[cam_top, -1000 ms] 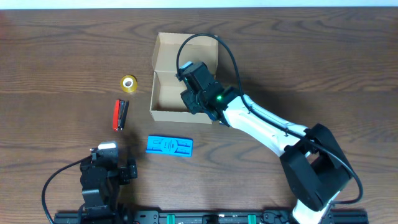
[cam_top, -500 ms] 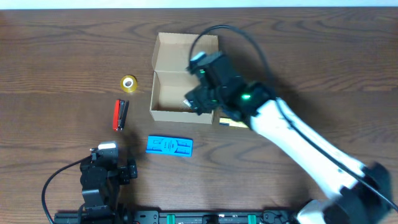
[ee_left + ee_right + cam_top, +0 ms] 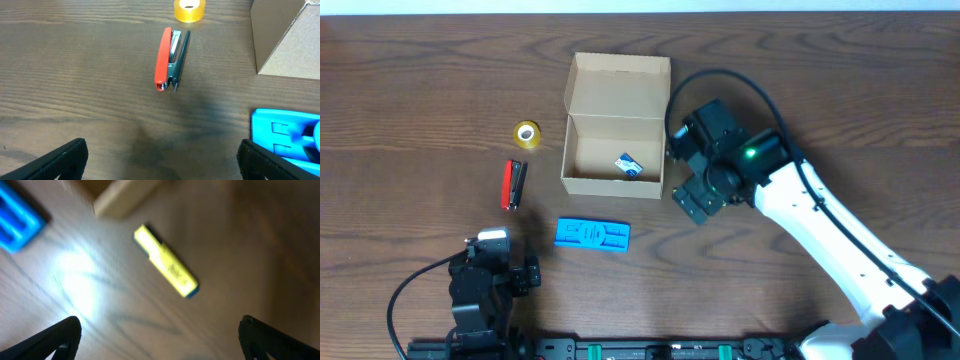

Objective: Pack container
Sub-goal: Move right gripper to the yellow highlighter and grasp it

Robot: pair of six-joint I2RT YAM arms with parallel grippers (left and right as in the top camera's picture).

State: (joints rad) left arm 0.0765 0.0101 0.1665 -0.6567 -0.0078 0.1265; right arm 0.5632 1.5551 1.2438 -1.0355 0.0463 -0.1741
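The container is a tan cardboard box with its flap lid standing open at the back. A small blue and white item lies inside it, near the right wall. My right gripper is open and empty, hovering over the table just right of the box's front corner. A yellow highlighter lies below it. My left gripper is open and empty at the near left. Ahead of it lie a red stapler and a blue plastic piece.
A yellow tape roll sits left of the box, with the red stapler nearer me. The blue plastic piece lies in front of the box. The right arm stretches diagonally across the table's right side.
My right gripper has opened and come out of the box, moving right and toward the front. The small blue and white item now lies alone inside. The left arm has stayed still.
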